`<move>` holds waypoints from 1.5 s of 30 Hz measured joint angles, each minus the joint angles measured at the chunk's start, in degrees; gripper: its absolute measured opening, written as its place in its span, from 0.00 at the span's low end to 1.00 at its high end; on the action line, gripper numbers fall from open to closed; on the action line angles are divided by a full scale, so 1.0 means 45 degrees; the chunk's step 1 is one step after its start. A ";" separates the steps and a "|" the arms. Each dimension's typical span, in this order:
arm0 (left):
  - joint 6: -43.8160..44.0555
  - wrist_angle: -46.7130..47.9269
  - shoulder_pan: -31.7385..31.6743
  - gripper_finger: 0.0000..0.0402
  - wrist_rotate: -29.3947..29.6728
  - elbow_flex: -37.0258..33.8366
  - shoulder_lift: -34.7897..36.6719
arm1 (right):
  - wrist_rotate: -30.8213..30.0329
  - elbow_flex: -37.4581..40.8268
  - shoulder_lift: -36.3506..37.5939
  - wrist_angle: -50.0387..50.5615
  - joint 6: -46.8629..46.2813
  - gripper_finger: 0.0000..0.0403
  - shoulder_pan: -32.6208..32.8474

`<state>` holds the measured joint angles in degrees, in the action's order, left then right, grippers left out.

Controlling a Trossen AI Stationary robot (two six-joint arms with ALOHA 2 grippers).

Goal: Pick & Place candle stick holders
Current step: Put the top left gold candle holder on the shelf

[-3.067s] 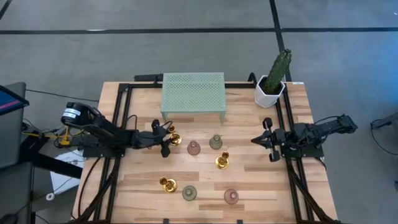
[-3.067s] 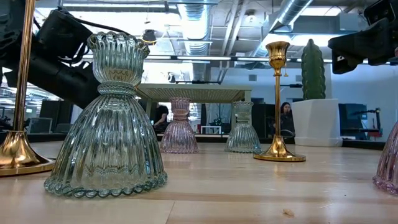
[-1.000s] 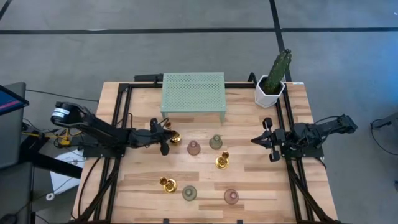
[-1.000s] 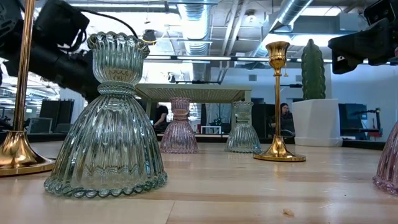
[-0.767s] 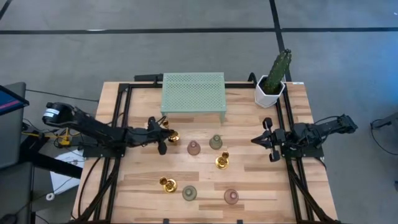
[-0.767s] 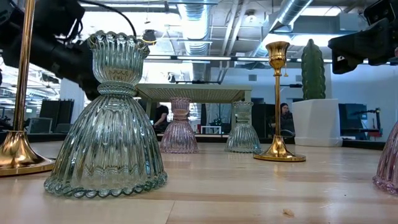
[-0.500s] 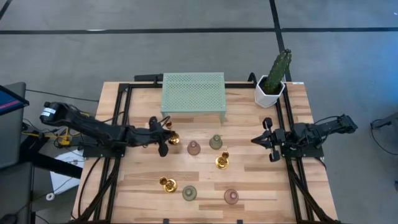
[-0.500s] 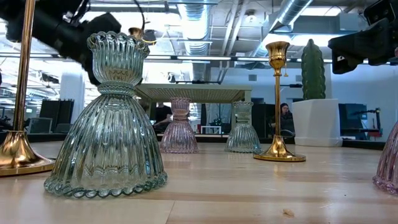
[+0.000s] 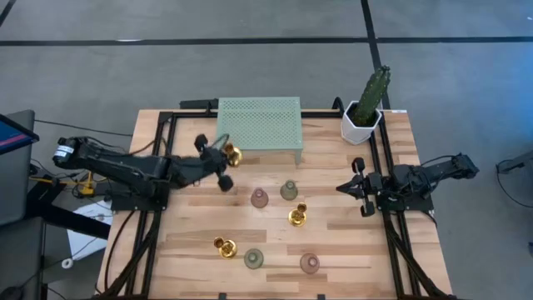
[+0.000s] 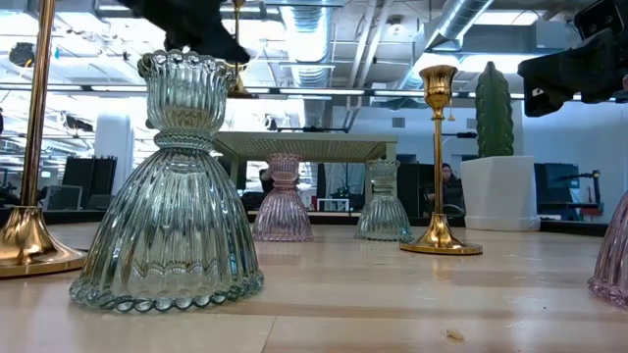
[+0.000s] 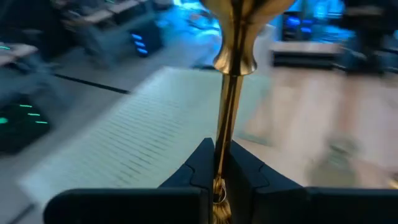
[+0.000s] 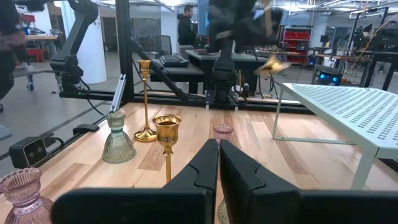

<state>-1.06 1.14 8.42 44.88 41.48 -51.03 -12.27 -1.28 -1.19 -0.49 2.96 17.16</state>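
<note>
At the far left of the worktop [image 9: 350, 250], just off the near-left corner of the mint green perforated stand [image 9: 258, 122], the left hand [image 9: 218, 158] is clenched on the thin stem of a gold candle stick holder [image 9: 232, 154]. The left wrist view shows that stem [image 11: 227, 124] standing upright between the dark fingers [image 11: 198, 165], so the holder's long axis lies across the hand's own reach, with the cup above and the base below. From above, the gold piece sits on the stand side of the hand, almost touching the stand's edge, and the low view shows it lifted well clear of the wood.

What the next move seems to turn on is this: the stand lies just beyond and to the right of the carried holder. If the stand is the goal, as I judge likely, the holder's axis has to be kept upright so that the round base meets the perforated top flat.

Six more holders remain on the wood: a pink one [image 9: 260, 197] and a green one [image 9: 289, 191] mid-table, a gold one [image 9: 297, 217] just nearer, and another gold [image 9: 225, 247], green [image 9: 254, 259] and pink [image 9: 310, 264] along the near edge. All lie closer to the left arm's side or the middle. The right hand [image 9: 356, 187] waits at the right edge, its fingers pressed together on nothing, below the cactus [image 9: 372, 90].
</note>
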 joint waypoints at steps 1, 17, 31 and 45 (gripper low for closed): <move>-0.0261 -0.0024 -0.0378 0.04 0.0025 0.0173 0.0000 | 0.0000 0.0000 0.0000 0.0000 -0.0004 0.02 0.0002; 0.0756 -0.1517 -0.8954 0.04 -0.6931 0.0649 -0.0174 | 0.0000 0.0000 -0.0001 0.0000 -0.0004 0.02 -0.0001; 0.1354 -0.3593 -1.0481 0.04 -0.9088 0.0858 -0.3103 | -0.0027 0.0005 -0.0002 0.0000 -0.0331 0.02 -0.0007; 0.1349 -0.3583 -1.0102 0.04 -1.0744 0.4076 -0.6391 | -0.0432 0.0005 -0.0004 -0.0019 -0.0339 0.02 -0.0007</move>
<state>5.02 -14.99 -37.04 -3.46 59.83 -79.78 -14.22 -1.26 -1.21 -0.58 1.43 17.12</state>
